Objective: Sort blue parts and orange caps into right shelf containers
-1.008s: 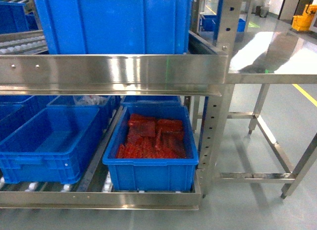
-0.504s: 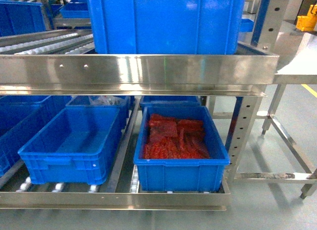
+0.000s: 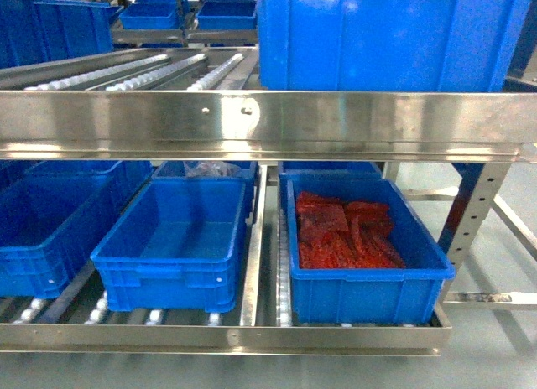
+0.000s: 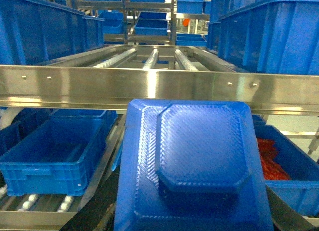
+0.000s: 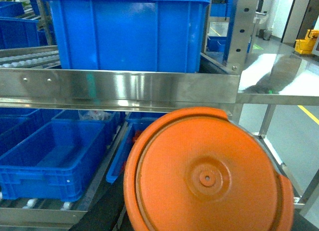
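Blue part [image 4: 194, 166] filling left wrist view, orange cap [image 5: 207, 176] filling right; grippers hidden, both most likely holding; steel rail [image 3: 268, 121] at 12 o'clock risking collision.

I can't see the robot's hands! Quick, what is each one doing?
Left: fingers hidden; a blue part fills its wrist view, most likely held.
Right: fingers hidden; an orange cap fills its wrist view, most likely held.

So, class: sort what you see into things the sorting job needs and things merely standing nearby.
Needed for the job:
- textured blue plastic part
- round orange plastic cap
- empty blue ribbed crate
- blue crate of red pieces

Merely nearby:
- large blue upper-shelf crate
- yellow mop bucket
- steel side table
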Robot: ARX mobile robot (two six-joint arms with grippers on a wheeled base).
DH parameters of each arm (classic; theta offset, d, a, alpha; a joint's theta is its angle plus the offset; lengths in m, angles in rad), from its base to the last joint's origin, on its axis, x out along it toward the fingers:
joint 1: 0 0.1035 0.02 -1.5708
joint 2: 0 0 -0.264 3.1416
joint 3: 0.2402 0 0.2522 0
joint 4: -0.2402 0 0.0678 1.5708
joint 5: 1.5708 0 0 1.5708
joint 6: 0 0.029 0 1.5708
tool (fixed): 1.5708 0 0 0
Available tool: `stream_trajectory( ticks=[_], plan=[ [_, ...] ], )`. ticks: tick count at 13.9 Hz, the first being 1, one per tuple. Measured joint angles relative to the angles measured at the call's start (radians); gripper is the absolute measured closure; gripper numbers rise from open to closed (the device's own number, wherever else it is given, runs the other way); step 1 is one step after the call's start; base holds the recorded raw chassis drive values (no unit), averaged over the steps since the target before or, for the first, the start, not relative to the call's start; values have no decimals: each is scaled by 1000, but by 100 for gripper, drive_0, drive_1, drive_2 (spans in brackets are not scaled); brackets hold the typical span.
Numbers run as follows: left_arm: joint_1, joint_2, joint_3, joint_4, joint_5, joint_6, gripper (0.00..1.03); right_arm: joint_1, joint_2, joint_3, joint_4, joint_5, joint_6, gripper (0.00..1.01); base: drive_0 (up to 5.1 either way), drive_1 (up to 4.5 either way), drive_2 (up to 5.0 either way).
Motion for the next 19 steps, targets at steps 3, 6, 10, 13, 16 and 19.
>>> stream_trajectory(
  ticks=[3,6,10,13,16,19],
  plan=[
    [0,0,0,0,-1,0,60,0,0,0,0,0,0,56,-505,236,236],
    [0,0,0,0,0,0,60,0,0,0,2,0,0,56,-493,248,248],
    [0,0,0,0,-1,0,60,0,0,0,2,0,0,56,-487,254,254],
    [0,0,0,1,-1,0,60,0,0,0,6,0,0,56,-488,252,252],
    [0,0,0,0,0,0,60,0,0,0,2,0,0,56,-492,249,249],
    [0,0,0,1,1,0,60,0,0,0,-1,0,0,56,-489,252,252]
  ],
)
